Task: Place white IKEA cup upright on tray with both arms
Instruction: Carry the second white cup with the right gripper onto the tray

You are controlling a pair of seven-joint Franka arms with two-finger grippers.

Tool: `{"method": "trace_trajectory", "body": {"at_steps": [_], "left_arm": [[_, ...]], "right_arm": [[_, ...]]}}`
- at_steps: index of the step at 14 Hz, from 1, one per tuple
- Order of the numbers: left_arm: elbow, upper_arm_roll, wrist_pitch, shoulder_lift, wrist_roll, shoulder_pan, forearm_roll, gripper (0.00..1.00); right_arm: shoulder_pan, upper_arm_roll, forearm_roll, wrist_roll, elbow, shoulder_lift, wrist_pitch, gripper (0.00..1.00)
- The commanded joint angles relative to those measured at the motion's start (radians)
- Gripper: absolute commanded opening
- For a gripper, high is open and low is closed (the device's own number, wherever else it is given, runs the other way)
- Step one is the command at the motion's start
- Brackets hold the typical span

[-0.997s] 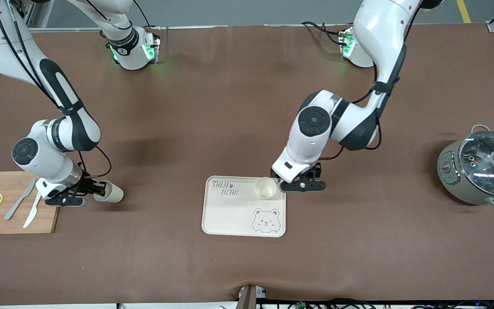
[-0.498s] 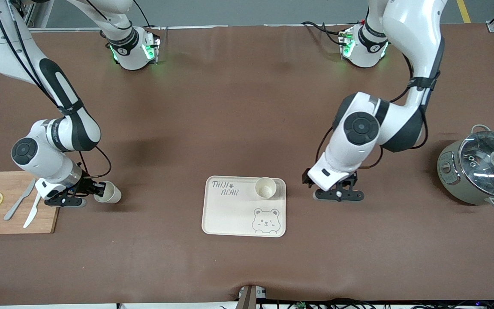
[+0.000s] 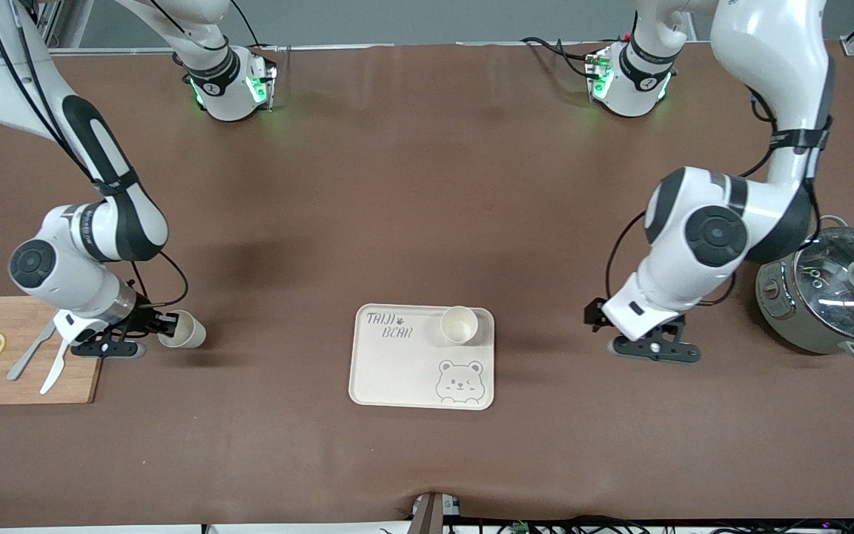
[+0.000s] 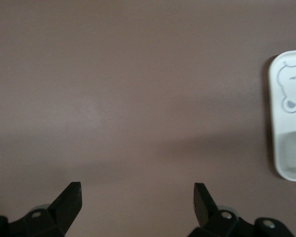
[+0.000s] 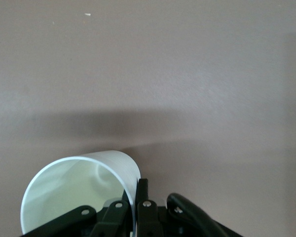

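The right hand [image 3: 169,331] pinches the rim of a tipped cup [image 3: 182,330] beside the cutting board [image 3: 23,352]. The left hand [image 3: 646,348], spread, hovers over the desk [image 3: 397,185] beside the tray [image 3: 397,371], where another cup [image 3: 459,325] stands upright.

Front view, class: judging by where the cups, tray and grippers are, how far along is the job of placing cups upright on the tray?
Done: one cup stands upright on the tray, and the open left gripper hangs over bare table beside the tray. In hand: the right gripper is shut on the rim of a second cup, tipped on its side beside the cutting board. Left: carry that cup to the tray and set it upright.
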Motion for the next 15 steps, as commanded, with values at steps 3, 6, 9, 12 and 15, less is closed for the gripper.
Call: {"method": "trace_trajectory", "body": {"at_steps": [3,6,9,12,15], "left_arm": [[-0.065,-0.017,-0.135,-0.109,0.137,0.088,-0.050,1.00],[-0.065,-0.017,-0.225,-0.164,0.177,0.120,-0.079,1.00],[-0.063,-0.015,-0.297,-0.222,0.231,0.171,-0.085,1.00],[-0.062,-0.015,-0.344,-0.264,0.262,0.205,-0.087,1.00],[-0.060,-0.015,-0.379,-0.293,0.260,0.214,-0.088,1.00]], "right_arm": [[0.002,0.064,0.039,0.046,0.136,-0.103,-0.332,0.00],[0.003,0.156,0.066,0.202,0.178,-0.112,-0.358,0.00],[0.070,0.199,0.066,0.416,0.222,-0.102,-0.331,0.00],[0.164,0.197,0.052,0.581,0.258,-0.057,-0.285,0.00],[0.235,0.193,0.038,0.700,0.314,0.016,-0.242,0.00]]}}
